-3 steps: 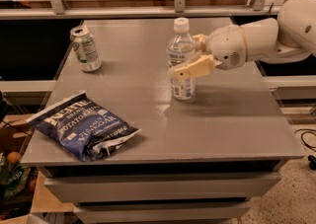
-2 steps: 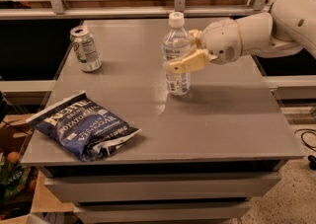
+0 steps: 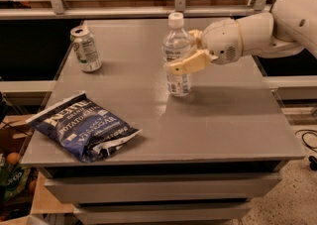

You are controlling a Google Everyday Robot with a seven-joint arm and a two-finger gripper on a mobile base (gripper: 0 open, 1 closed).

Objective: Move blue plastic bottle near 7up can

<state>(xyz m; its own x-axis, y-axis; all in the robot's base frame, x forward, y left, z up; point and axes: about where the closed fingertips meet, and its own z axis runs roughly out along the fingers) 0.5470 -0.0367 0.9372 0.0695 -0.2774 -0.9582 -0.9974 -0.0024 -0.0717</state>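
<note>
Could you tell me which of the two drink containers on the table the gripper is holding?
The blue plastic bottle, tall and clear with a white cap: the gripper is shut around it at mid-table. The 7up can stands apart, far left.

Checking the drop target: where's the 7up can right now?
Camera view: the 7up can stands at the back-left corner of the table, beyond the chip bag; the claw grips the blue plastic bottle at mid-table, well right of it.
</note>
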